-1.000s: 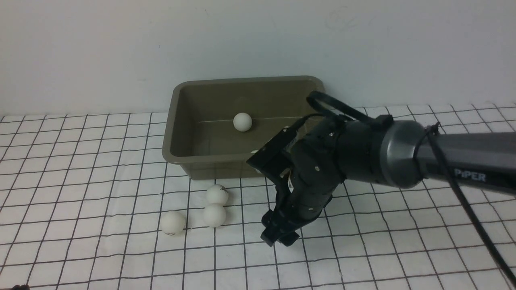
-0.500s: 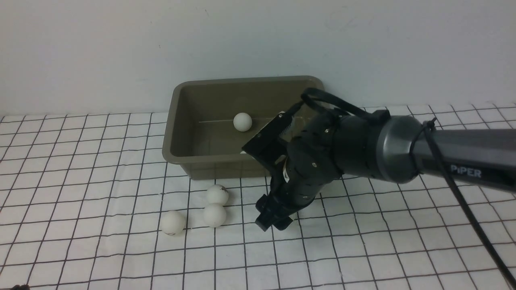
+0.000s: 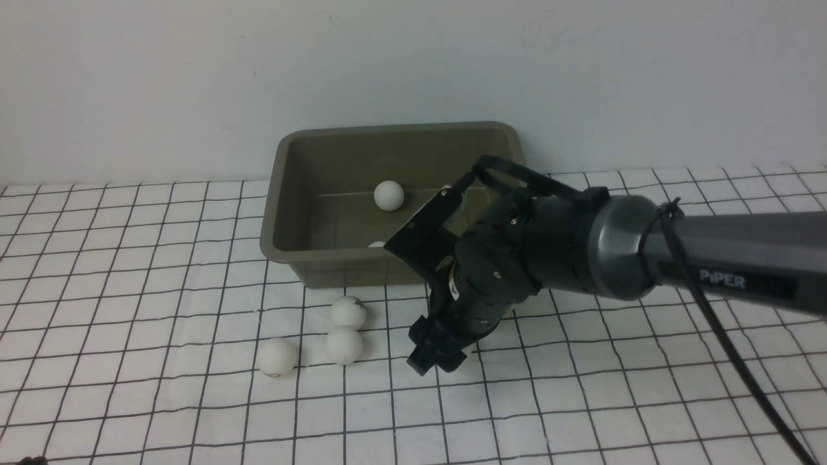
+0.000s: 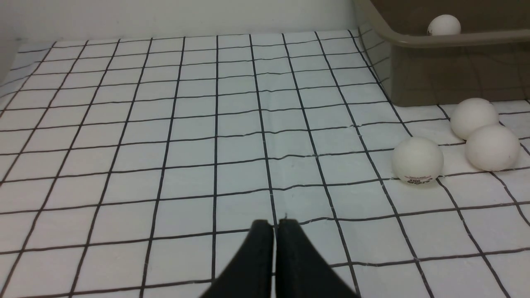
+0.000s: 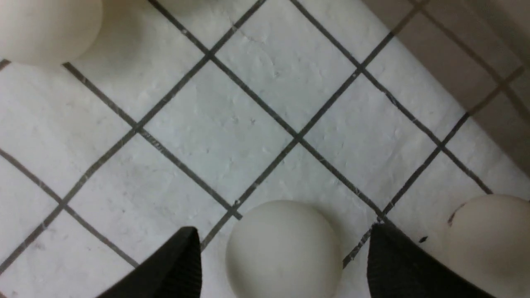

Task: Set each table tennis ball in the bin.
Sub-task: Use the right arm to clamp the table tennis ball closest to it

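We record: left pincer point(image 4: 275, 223), clenched on nothing, well apart from the bin point(image 3: 278, 194). Five table tennis balls point(image 3: 344, 345) on the tabletop point(image 3: 129, 258) just before the bin; more balls inside. Right pincer point(image 3: 436, 361), spread wide, empty, before the bin's front wall.

I see my right gripper point(image 5: 282, 234) with jaws spread wide and a ball point(image 5: 283, 248) between them, clear of both. Calling straight ahead twelve, a second ball point(image 5: 492, 240) sits at three, a third ball point(image 5: 45, 25) at ten, the bin point(image 5: 476, 62) at one.
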